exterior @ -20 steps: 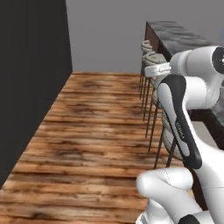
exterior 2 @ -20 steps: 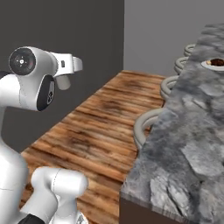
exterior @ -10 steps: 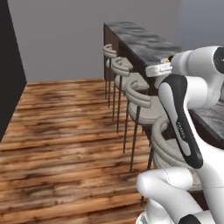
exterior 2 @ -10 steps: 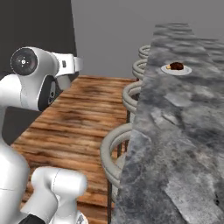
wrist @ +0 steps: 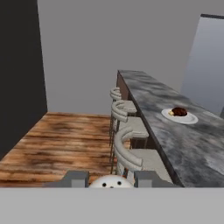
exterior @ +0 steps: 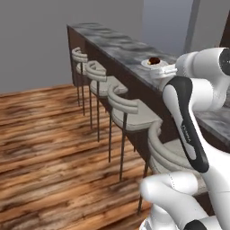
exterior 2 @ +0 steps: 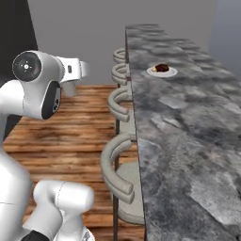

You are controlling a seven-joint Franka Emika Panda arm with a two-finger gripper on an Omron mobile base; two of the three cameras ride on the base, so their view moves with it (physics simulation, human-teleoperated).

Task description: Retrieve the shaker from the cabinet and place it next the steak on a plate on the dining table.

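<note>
I have the shaker (wrist: 111, 182) clamped in my gripper (wrist: 111, 180), so retrieval looks done; setting it beside the steak (wrist: 178, 112) on the plate (wrist: 189, 119) far along the dining table (wrist: 192, 148) remains.

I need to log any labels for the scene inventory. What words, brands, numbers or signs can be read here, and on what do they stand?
None can be read.
White robot arm: a line of small pale marks runs along its dark forearm panel, too small and blurred to read.
Round white plate, grey marbled stone dining table, beige padded stools and small off-white shaker between the hand's fingertips: no text.
</note>
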